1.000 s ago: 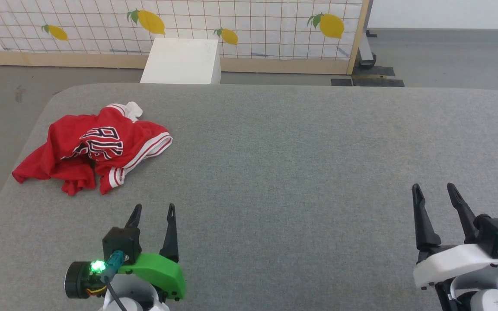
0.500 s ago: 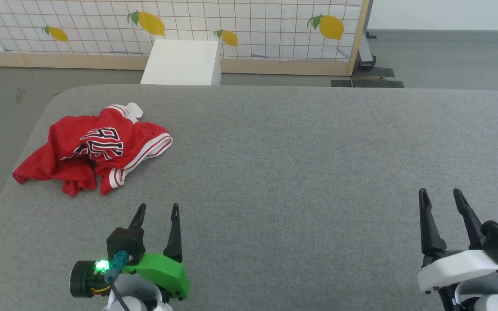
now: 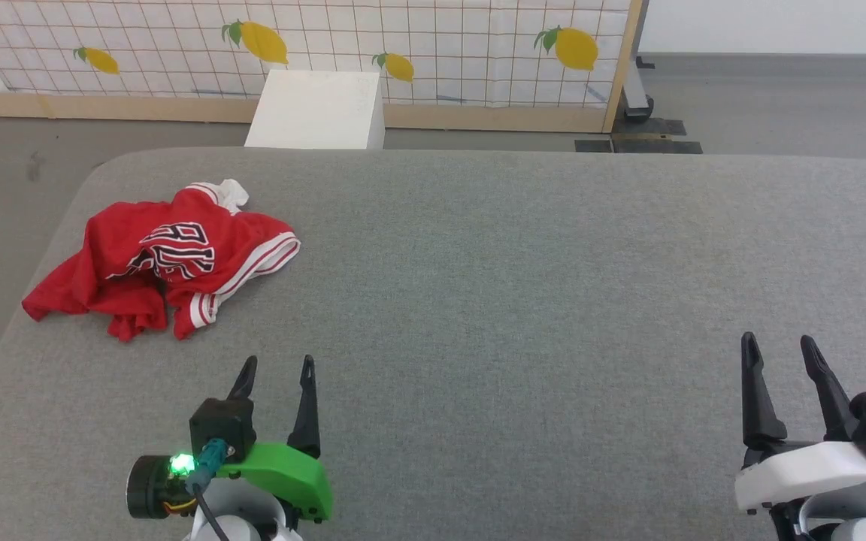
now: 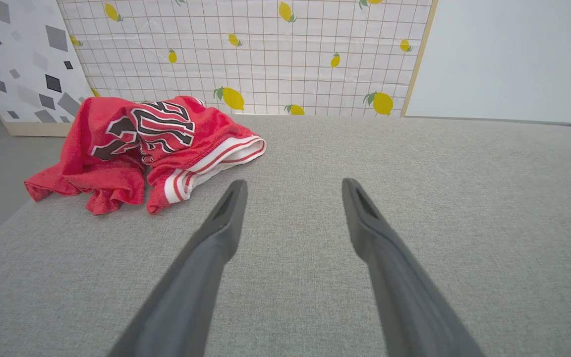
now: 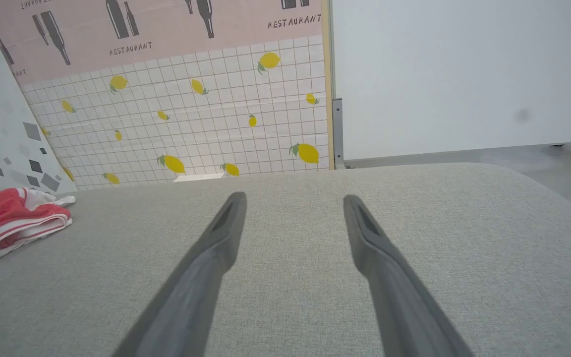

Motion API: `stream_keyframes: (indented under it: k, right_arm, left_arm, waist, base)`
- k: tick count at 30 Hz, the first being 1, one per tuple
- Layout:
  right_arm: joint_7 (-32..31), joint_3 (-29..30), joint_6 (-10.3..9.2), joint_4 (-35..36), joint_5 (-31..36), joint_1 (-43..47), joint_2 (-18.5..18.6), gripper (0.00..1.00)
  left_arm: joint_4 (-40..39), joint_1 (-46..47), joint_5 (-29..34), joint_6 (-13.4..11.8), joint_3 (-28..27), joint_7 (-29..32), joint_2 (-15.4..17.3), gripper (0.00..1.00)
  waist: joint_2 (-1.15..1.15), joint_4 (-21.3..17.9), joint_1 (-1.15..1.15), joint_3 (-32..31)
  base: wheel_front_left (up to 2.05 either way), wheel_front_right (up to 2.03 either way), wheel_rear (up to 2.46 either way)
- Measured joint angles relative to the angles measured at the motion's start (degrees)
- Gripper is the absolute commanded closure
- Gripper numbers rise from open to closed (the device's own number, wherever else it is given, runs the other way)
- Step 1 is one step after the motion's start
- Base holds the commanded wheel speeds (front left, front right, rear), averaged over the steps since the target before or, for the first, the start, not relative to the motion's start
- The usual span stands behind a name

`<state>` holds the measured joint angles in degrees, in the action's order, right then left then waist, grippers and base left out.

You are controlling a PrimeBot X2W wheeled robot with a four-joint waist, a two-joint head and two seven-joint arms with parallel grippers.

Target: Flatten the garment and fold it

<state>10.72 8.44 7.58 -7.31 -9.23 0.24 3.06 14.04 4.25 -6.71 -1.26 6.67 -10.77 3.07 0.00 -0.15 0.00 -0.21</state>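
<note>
The garment (image 3: 162, 255), a red jersey with white striped trim and dark lettering, lies crumpled in a heap at the far left of the grey table (image 3: 523, 285). It also appears at upper left in the left wrist view (image 4: 142, 144) and at the left edge of the right wrist view (image 5: 8, 223). My left gripper (image 3: 277, 366) hovers open over the near table, a short way in front of the heap, nothing between its fingers (image 4: 226, 218). My right gripper (image 3: 777, 344) is open and empty at the near right, far from the garment.
A white box (image 3: 318, 109) stands on the floor behind the table's far edge. Beyond it runs a lemon-print panel (image 3: 433, 45) with a wooden frame. The table's left edge passes close to the garment.
The right gripper has drawn back slightly toward the near edge, the left one has barely moved. The garment has not moved.
</note>
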Motion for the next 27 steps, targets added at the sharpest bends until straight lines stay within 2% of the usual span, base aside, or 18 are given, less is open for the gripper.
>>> stream_keyframes:
  k: [27]
  right_arm:
    - [3.5,1.5,0.00,-2.6,-2.5,0.3,0.0,0.00]
  left_arm:
    - [4.2,1.8,-2.4,-0.4,1.6,-3.5,0.0,0.00]
  waist:
    - [0.00,0.2,0.00,0.4]
  base:
    - [0.00,0.00,0.00]
